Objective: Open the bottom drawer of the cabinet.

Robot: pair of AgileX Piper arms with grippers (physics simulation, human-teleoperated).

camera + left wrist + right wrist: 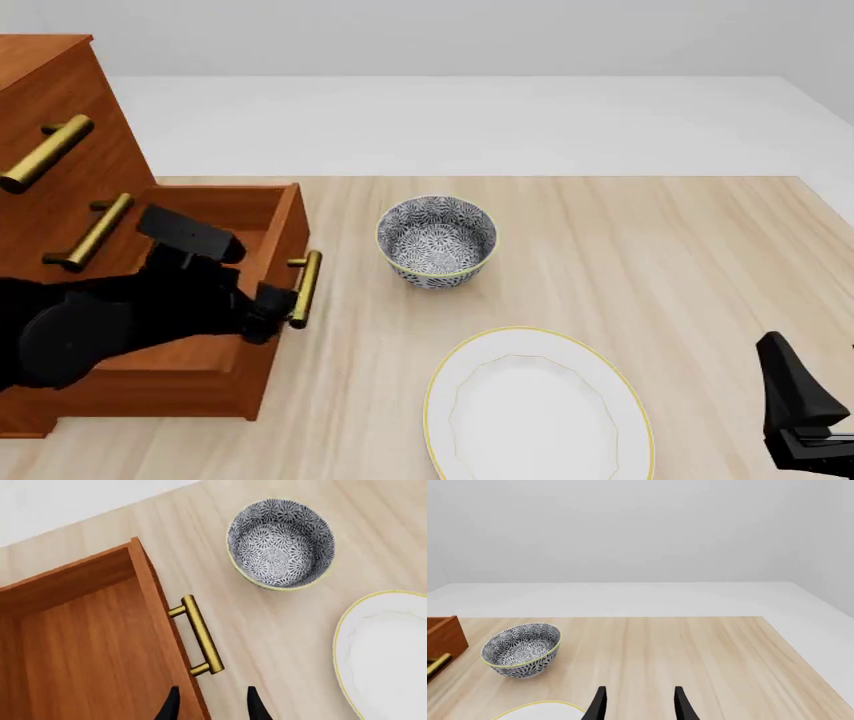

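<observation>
The cabinet (54,100) stands at the far left of the table. Its bottom drawer (254,240) is pulled out, with its empty inside showing in the left wrist view (87,630). The drawer's brass handle (306,288) (200,641) lies just ahead of my left gripper (274,312) (212,705). That gripper is open and holds nothing, one finger over the drawer front and the other over the table. My right gripper (801,400) (639,705) is open and empty at the front right, far from the cabinet.
A patterned blue-and-white bowl (437,240) (280,542) (520,650) stands right of the drawer. A white plate with a yellow rim (534,410) (387,655) lies near the front middle. The two upper drawers are shut.
</observation>
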